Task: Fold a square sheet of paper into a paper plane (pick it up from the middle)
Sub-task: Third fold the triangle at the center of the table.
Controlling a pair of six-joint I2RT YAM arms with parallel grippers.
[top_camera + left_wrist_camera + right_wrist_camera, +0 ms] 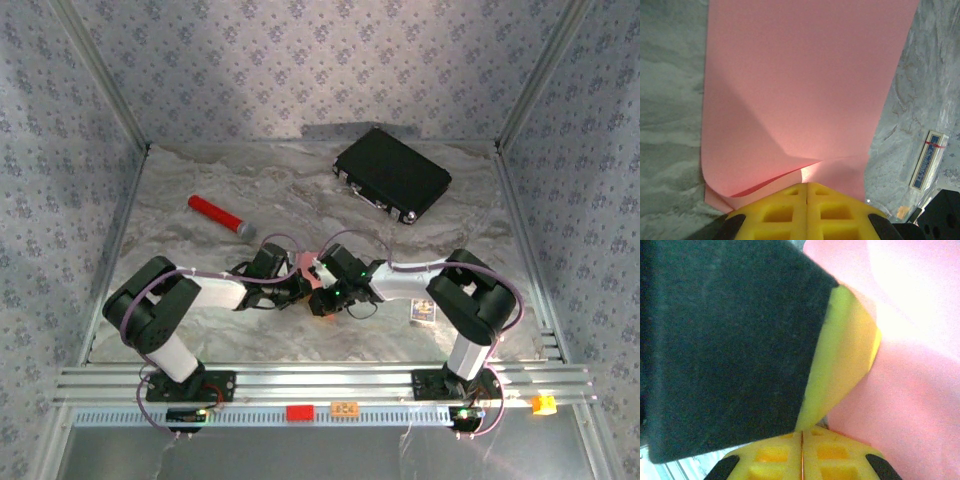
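The salmon-pink square sheet of paper [805,85] lies partly folded on the marbled table, one flap lifted with creases running to a point. In the top view a bit of it [303,262] shows between the two wrists. My left gripper [806,184] is shut, its yellow tips against the paper where the creases meet; no paper shows in its seam. My right gripper [801,431] is just opening on the paper's edge, a thin red line between its fingers. The left gripper's finger [845,355] comes down right at the right gripper's tips. Both grippers [293,285] [316,288] meet mid-table.
A red cylinder with a grey cap [220,215] lies at the back left. A black case [392,175] sits at the back right. A small printed card [425,313] [929,160] lies beside the right arm. Patterned walls and a metal frame [520,110] enclose the table.
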